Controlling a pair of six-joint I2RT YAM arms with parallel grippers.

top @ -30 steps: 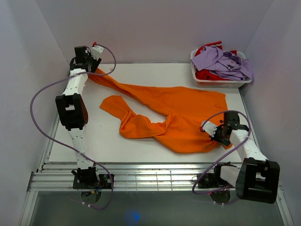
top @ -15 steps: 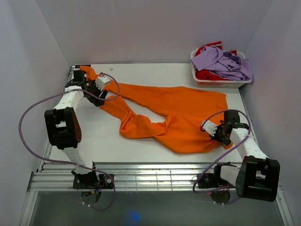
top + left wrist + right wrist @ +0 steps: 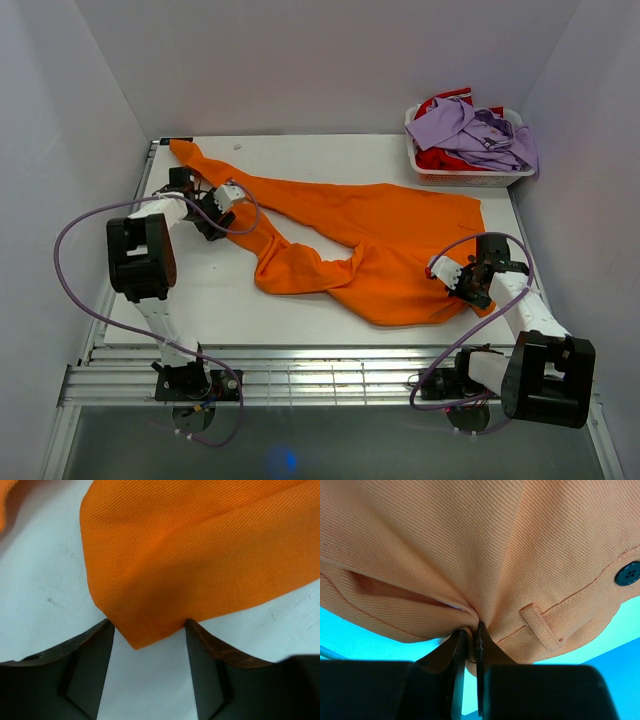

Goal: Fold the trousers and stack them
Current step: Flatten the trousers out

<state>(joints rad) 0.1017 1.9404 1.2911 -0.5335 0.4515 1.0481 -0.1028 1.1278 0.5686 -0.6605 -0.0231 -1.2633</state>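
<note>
One pair of orange trousers (image 3: 390,230) sprawls across your table (image 3: 330,150): your right gripper (image 3: 470,636) pinches the waistband, while your left gripper (image 3: 149,628), jaws apart, straddles one hem corner.

Left fingers (image 3: 90,672) spread wide apart, right fingers (image 3: 442,682) pinched tight together.

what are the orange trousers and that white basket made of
The trousers look like a woven twill, probably cotton or a blend: fine diagonal ribs, matte surface, stitched seams and belt loop in the wrist views. The basket looks like white moulded plastic, going by its slotted wall; too small to be sure.
</note>
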